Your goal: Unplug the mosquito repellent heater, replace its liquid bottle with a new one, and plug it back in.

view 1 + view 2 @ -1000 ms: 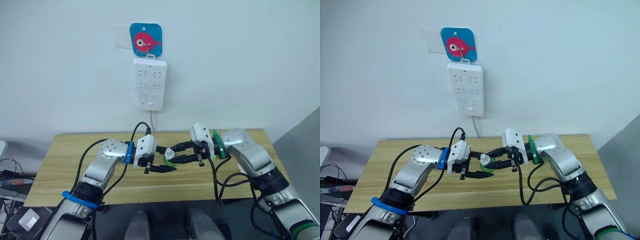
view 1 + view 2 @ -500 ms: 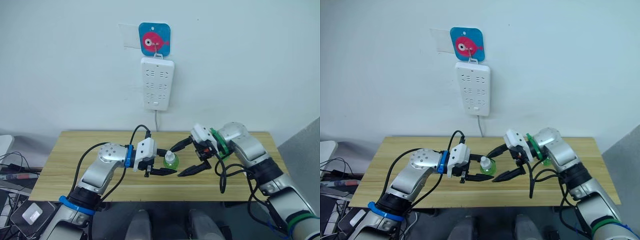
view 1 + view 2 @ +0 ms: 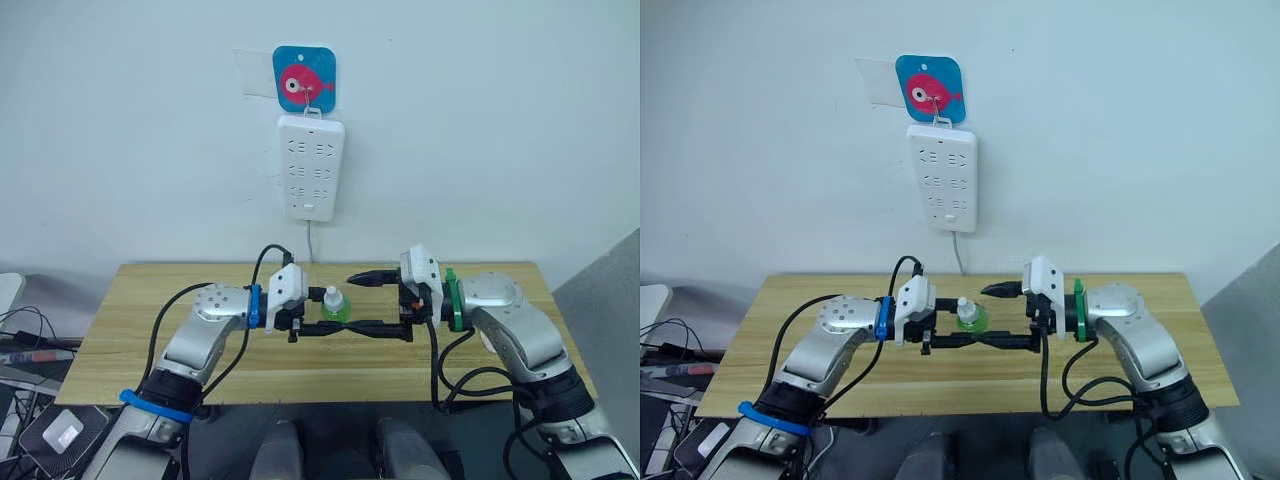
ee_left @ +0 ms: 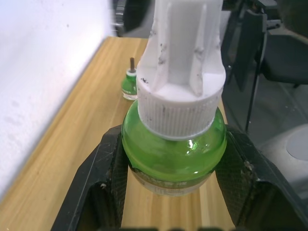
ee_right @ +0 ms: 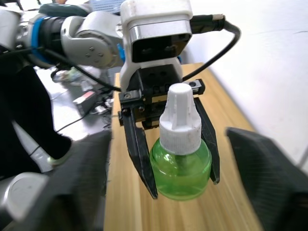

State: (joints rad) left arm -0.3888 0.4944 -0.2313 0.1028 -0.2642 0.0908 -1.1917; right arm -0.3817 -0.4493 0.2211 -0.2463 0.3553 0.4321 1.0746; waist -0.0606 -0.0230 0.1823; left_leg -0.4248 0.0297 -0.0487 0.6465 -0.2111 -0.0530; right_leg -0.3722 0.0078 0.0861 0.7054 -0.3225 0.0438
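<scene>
A green liquid bottle (image 3: 335, 306) with a white ribbed cap stands upright above the wooden table (image 3: 140, 345), and my left gripper (image 3: 322, 318) is shut on its round body. The left wrist view has the bottle (image 4: 173, 154) wedged between both black fingers (image 4: 98, 185). My right gripper (image 3: 352, 302) is open and faces the left one, one finger on the wall side of the cap and one on the near side of the bottle, touching neither. A second small green bottle (image 4: 129, 85) with a bare wick stands on the table near the wall. The mosquito repellent heater is mostly hidden behind my right arm.
A white multi-socket power strip (image 3: 310, 167) hangs on the wall from a blue hook plate with a pink fish (image 3: 304, 80), its sockets bare and its cable dropping behind the table. Cables and a device lie on the floor at left (image 3: 30, 350).
My right gripper let go of the bottle's cap, drew back, then came level again with its fingers spread to the wall side and near side of the bottle. The left gripper kept hold of the bottle. The camera shifted.
</scene>
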